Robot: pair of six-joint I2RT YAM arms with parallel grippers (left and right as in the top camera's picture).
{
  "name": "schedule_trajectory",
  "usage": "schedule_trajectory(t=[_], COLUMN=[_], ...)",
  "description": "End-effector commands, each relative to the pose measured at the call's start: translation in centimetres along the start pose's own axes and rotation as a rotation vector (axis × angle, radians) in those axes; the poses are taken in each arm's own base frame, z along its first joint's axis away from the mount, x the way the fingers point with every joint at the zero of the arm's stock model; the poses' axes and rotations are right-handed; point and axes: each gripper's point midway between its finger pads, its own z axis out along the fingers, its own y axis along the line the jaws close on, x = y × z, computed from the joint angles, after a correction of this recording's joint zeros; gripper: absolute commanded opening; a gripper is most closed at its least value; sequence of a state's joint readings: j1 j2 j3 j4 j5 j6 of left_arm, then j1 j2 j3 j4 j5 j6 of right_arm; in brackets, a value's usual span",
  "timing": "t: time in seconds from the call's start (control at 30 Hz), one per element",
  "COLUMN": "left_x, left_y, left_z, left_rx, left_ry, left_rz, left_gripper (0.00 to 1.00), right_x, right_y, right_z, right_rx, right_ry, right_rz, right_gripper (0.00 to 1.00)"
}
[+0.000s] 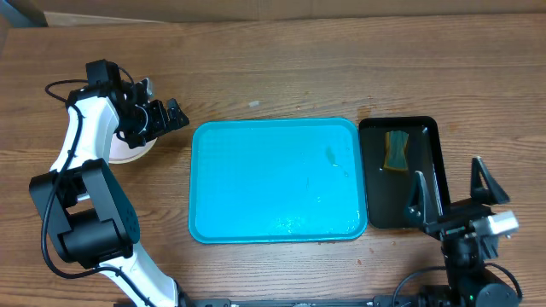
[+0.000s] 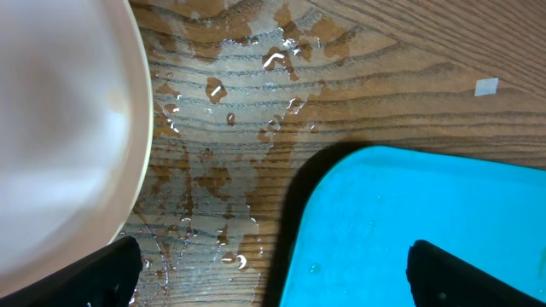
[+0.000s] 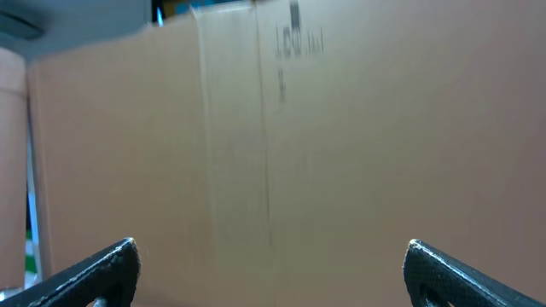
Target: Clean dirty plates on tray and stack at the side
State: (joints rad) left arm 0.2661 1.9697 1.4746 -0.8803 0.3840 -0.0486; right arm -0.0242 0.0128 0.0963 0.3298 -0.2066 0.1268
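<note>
Left hand (image 1: pixel 173 117) spread beside plate (image 1: pixel 128 154), right hand (image 1: pixel 448 169) spread; sponge (image 1: pixel 397 151) in black tray (image 1: pixel 386 205)

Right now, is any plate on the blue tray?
No, the tray holds no plate; a white plate sits beside it.

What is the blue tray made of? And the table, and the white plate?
The tray looks like plastic: smooth, glossy, one even turquoise colour. The table looks like wood or a wood-look top: brown grain lines, with water puddled on it. The plate is smooth and creamy white, maybe ceramic or melamine; I can't tell which.
</note>
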Motion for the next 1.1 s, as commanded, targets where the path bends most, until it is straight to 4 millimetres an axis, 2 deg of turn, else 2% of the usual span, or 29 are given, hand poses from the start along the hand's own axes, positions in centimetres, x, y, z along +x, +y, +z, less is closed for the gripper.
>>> schedule_trajectory(t=[0.0, 0.23, 0.47, 0.6, 0.63, 0.67, 0.77, 0.93, 0.97, 1.07], left_x=[-0.8, -0.8, -0.8, -0.8, -0.8, -0.8, -0.8, -0.8, -0.8, -0.8], left_y=[-0.6, -0.6, -0.6, -0.6, -0.6, -0.6, -0.6, -0.6, -0.6, -0.6], left_z=[-1.0, -1.0, -1.0, -1.0, -1.0, -1.0, -1.0, -1.0, -1.0, -1.0], left_rx=[-0.001, -0.001, -0.001, -0.001, -0.001, -0.001, -0.001, -0.001, -0.001, -0.001], left_ry=[-0.032, -0.032, -0.032, -0.033, -0.032, -0.033, -0.032, -0.033, -0.033, -0.032], left_rz=[0.033, 0.033, 0.033, 0.033, 0.033, 0.033, 0.033, 0.033, 0.033, 0.034], left_gripper=[1.0, 1.0, 1.0, 1.0, 1.0, 1.0, 1.0, 1.0, 1.0, 1.0], right_x=[1.5, 4.2, 4.1, 4.8, 5.3, 7.1, 9.8, 12.9, 13.4, 13.3], right_y=[0.1, -0.4, -0.4, -0.2, -0.1, 0.1, 0.2, -0.1, -0.1, -0.3], right_z=[-0.2, -0.5, -0.5, -0.5, -0.6, -0.9, -1.6, -2.8, -3.1, -3.0], right_rx=[-0.011, 0.003, 0.025, 0.009, 0.007, -0.008, -0.013, 0.011, 0.016, 0.025], right_ry=[0.022, 0.081, 0.072, 0.102, 0.125, 0.2, 0.311, 0.445, 0.469, 0.462], right_rz=[0.015, 0.029, 0.045, 0.052, 0.056, 0.071, 0.096, 0.124, 0.13, 0.126], right_gripper=[1.0, 1.0, 1.0, 1.0, 1.0, 1.0, 1.0, 1.0, 1.0, 1.0])
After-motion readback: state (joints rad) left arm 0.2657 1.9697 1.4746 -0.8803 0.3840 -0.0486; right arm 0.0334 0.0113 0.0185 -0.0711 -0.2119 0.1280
